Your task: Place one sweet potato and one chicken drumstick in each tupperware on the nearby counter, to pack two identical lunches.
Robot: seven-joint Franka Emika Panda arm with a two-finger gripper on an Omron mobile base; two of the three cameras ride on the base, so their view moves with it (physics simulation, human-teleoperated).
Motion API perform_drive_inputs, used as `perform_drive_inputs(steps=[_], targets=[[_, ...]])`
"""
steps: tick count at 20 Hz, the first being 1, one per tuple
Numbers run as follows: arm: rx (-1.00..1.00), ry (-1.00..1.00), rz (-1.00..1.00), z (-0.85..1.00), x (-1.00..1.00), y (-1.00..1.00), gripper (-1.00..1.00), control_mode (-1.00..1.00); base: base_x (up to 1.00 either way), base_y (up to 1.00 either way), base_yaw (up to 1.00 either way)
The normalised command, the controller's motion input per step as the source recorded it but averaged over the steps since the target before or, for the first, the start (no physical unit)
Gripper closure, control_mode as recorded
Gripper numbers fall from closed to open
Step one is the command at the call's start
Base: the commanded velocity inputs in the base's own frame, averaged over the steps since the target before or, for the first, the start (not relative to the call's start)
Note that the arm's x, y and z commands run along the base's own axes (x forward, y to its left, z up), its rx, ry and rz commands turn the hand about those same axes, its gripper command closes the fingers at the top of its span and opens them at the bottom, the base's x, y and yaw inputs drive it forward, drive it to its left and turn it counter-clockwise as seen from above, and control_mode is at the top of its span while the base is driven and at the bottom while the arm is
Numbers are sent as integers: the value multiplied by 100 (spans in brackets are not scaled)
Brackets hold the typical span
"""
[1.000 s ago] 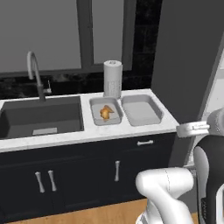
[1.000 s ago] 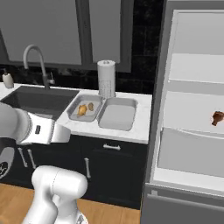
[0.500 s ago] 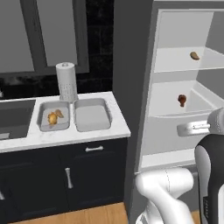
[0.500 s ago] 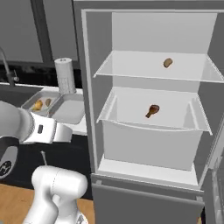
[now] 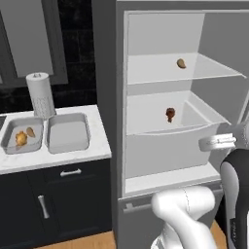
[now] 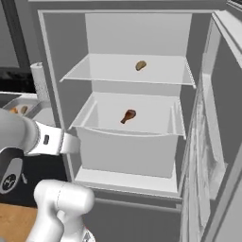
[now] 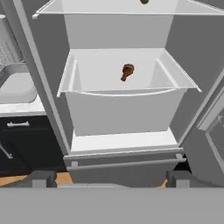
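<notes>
The fridge stands open in front of me. A brown chicken drumstick (image 5: pixel 170 114) (image 6: pixel 128 116) (image 7: pixel 127 71) lies on its lower glass shelf, above the drawer. A tan sweet potato (image 5: pixel 181 63) (image 6: pixel 141 65) rests on the glass shelf above. On the white counter (image 5: pixel 99 141) to the left sit two grey tupperware trays. The left tupperware (image 5: pixel 9 146) holds two small pieces of food, orange-brown and tan. The right tupperware (image 5: pixel 68 132) holds nothing. My gripper (image 7: pixel 109 179) is open and holds nothing, well back from the drawer and level with the fridge's lower part.
A paper towel roll (image 5: pixel 41 95) stands behind the trays. The fridge door (image 6: pixel 212 123) hangs open on the right, close to the arm's side. Dark cabinets (image 5: pixel 58 194) with silver handles run under the counter.
The base has driven right, so the whole picture slid from the sink and trays to the open fridge. The food has not moved, and the gripper stays open.
</notes>
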Motion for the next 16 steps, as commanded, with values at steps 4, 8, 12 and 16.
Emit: perform_drive_inputs(steps=[4,8,12,16], targets=[[0,0,0,0,0,0,-100,100,43,-31,-11],[0,0,0,0,0,0,-100,100,83,-34,-11],[0,0,0,0,0,0,-100,100,60,-27,-8],[0,-2,-3,65,4,-5,-100,-100,17,0,-2]])
